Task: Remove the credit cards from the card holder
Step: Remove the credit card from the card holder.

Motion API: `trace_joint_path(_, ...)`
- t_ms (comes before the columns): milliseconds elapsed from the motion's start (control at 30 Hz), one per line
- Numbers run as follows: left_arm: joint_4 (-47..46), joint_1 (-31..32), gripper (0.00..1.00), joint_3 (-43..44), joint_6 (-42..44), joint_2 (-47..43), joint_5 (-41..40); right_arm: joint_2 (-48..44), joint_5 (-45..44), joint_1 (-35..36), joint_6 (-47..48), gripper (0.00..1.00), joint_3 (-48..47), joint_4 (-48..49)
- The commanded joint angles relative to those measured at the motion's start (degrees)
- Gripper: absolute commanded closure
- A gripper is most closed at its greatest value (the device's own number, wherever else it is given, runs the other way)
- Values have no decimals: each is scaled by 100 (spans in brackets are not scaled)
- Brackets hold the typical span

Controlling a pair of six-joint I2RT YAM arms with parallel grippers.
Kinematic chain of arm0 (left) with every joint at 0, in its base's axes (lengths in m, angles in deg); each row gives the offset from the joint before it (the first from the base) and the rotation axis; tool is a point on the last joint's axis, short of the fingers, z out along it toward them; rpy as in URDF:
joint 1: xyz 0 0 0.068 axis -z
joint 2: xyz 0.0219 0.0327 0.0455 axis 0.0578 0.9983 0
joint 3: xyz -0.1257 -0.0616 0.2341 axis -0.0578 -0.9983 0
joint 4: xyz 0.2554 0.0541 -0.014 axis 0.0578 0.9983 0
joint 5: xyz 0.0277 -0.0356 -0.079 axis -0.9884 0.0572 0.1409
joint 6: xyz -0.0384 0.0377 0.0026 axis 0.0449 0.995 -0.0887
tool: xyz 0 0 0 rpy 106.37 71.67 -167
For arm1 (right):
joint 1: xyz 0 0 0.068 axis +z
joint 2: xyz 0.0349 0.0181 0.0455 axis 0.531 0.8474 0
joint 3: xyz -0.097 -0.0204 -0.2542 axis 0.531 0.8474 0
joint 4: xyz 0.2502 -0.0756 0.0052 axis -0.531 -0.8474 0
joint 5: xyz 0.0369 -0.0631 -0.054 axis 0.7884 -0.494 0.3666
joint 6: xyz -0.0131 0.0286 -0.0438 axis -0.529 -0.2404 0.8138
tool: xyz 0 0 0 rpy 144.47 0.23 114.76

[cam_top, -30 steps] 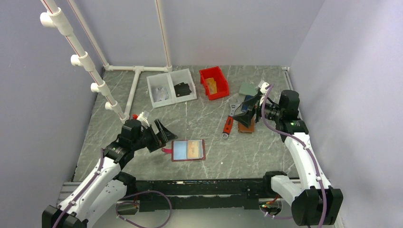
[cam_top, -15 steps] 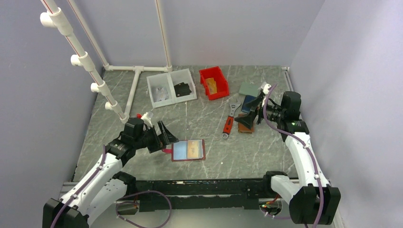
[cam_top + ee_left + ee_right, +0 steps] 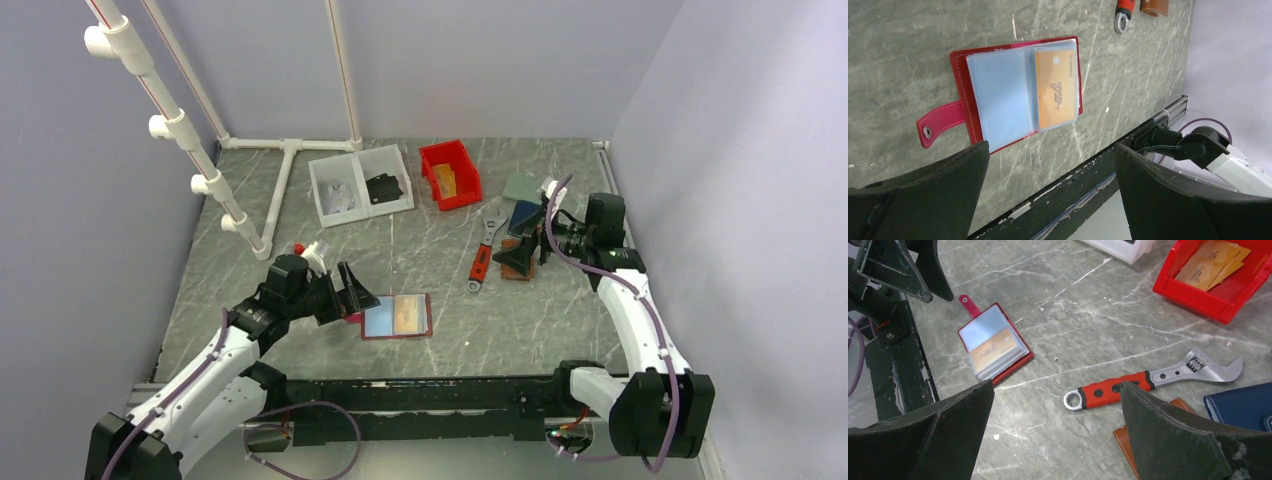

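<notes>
Left end effector [image 3: 350, 290]: jaws are standing spread wide, gripping nothing, hovering low over the table [image 3: 440, 250].

- Card holder [image 3: 1013, 95]: red, lying open and flat on the table just ahead of the left end effector and framed between its two fingers in the left wrist view. It is not touching either finger.
- Strap tab [image 3: 940, 125]: red, with a snap, sticking out from the holder's edge on the side nearest the left end effector.
- Credit card [image 3: 1057, 90]: tan-orange, sitting in a clear pocket on the half of the holder farther from the left end effector. The nearer half is showing only pale blue-grey sleeve, and whether a card is lying inside it cannot be told.

Right end effector [image 3: 522, 245]: jaws are also gaping wide and empty, hanging well apart from the card holder, across the table from it.

- Wrench [image 3: 1153, 380]: adjustable, with a red grip, lying just ahead of the right end effector and between its fingers in the right wrist view.
- Brown wallet [image 3: 1128, 440]: lying beneath the right end effector, just beside the wrench handle.
- Blue wallet [image 3: 1243, 402]: lying close by the brown one.
- Red bin [image 3: 449, 174]: standing beyond the wrench, holding flat tan pieces [image 3: 1213, 262].
- White bin [image 3: 360, 185]: standing just beside the red bin.
</notes>
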Motion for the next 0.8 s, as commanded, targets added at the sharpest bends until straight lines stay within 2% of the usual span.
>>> trace_joint_path(0,-689,19,0,-148,-74,46,241,176,113,-5,344,1,-139,-105)
trace_joint_path(233,-1111,19,1,-418,-355,-172,383,316,167,229,618,0,-166,-305)
trace_joint_path(500,-1547,19,1,-401,-395,-55,575,516,-374,1054,1064,0,-190,-519)
trace_joint_path(767,-1358,19,2,-449,-426,-71,352,727,-670,1793,1259,0,-203,-558)
